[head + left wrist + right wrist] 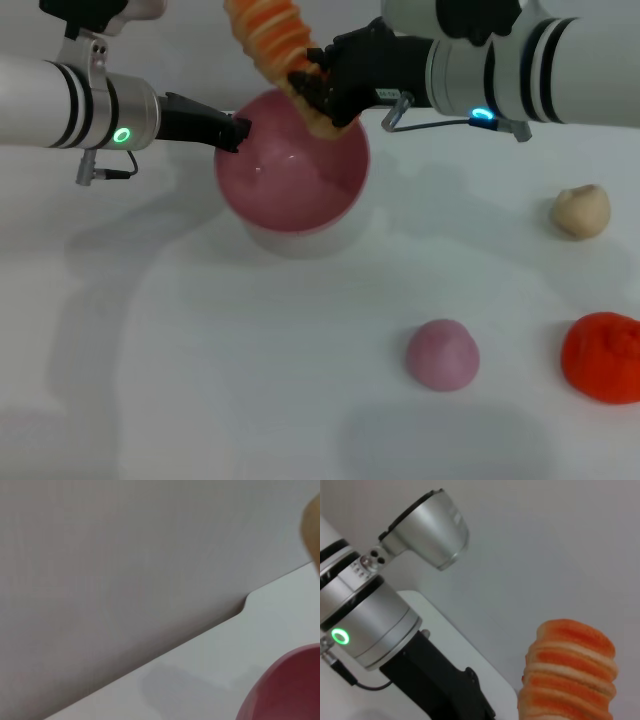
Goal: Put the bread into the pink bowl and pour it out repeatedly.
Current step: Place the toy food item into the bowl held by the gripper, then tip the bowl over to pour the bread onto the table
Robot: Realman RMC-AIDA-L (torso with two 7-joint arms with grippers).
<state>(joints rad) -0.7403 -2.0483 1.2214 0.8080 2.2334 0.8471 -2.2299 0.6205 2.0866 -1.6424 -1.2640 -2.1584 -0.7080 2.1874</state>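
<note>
I have the right claw (318,95) clamped on the low end of the bread (268,35), which stands tall above the far rim of the pink bowl (292,165) that the left claw (238,133) pinches, so a careless release may topple it outside.

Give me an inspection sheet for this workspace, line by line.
Surface: white table, shadows only.
Job's things: pink bowl upright, nothing seen inside; bread held tilted above its far rim.
Clutter: small pink dome, red-orange lump, beige lump, all to the robot's right of the bowl.
Grippers: right gripper shut on the bread's lower end; left gripper at the bowl's left rim.
Cables: short dark loops at both wrists.
Surroundings: plain grey wall; nothing else seen.
</note>
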